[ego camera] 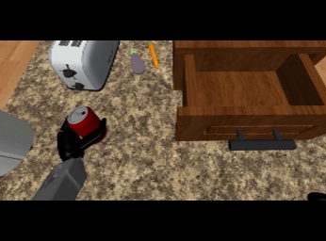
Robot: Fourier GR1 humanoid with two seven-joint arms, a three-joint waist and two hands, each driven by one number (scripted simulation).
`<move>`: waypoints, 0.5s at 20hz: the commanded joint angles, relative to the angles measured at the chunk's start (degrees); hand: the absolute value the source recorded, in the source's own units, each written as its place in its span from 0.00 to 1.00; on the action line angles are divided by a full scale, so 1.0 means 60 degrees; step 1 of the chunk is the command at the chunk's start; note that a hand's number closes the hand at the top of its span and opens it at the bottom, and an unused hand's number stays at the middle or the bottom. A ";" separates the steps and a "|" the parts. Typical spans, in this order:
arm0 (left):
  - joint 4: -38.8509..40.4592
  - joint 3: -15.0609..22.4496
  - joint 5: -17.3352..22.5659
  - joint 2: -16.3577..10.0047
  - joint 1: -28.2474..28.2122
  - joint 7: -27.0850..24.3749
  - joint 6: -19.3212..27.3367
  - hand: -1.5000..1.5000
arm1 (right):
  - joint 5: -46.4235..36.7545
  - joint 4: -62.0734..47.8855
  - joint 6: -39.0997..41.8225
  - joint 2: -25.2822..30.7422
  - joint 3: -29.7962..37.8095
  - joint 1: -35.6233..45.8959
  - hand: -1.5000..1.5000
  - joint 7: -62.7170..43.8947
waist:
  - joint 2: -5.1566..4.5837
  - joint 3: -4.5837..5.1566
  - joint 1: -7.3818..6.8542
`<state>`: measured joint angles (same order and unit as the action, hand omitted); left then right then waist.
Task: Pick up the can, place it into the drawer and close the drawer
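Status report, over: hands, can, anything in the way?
Left hand shut on can, left of drawer. Right hand at lower right edge. Drawer open, nothing between it and can.

Can (87, 121) is red, silvery top; left hand (71, 142) black, forearm (61, 181) grey; tabletop (145, 157) speckled brown-beige; drawer (215, 123) brown wood-grain, dark handle (262, 144); toaster (82, 61) white-silver; eggplant (137, 64) purple; carrot (154, 55) orange.

A speckled brown granite counter (152, 155) fills the view, bordered by pale wooden planks (9, 66) at its far left corner. A silver-white toaster (82, 63) stands near the far edge, evenly lit
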<state>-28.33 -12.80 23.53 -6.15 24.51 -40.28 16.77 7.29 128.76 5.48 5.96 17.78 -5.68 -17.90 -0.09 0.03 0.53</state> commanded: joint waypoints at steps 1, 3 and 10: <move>0.0589 -0.0080 -0.0090 -0.0267 0.0684 -0.0138 -0.0316 1.00 | -0.0489 -0.0621 -0.0011 -0.0188 -0.0249 0.0152 0.00 0.0539 | -0.0010 0.0000 -0.0004; 0.0477 0.0613 -0.0549 0.0223 0.0760 -0.0137 -0.0703 1.00 | -0.0258 -0.0164 -0.0034 -0.0075 -0.0251 0.0241 0.00 0.0102 | -0.0010 0.0004 0.0024; 0.1018 0.1393 -0.1145 0.0302 0.1772 0.0251 -0.2520 1.00 | -0.0243 0.0075 0.0032 -0.0093 -0.0069 -0.0078 0.00 0.0259 | -0.0021 0.0004 0.0103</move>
<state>-23.41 -5.79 17.84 -5.52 31.48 -39.44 4.53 6.00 128.23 5.89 5.07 16.83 -6.17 -15.92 -0.26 0.07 1.24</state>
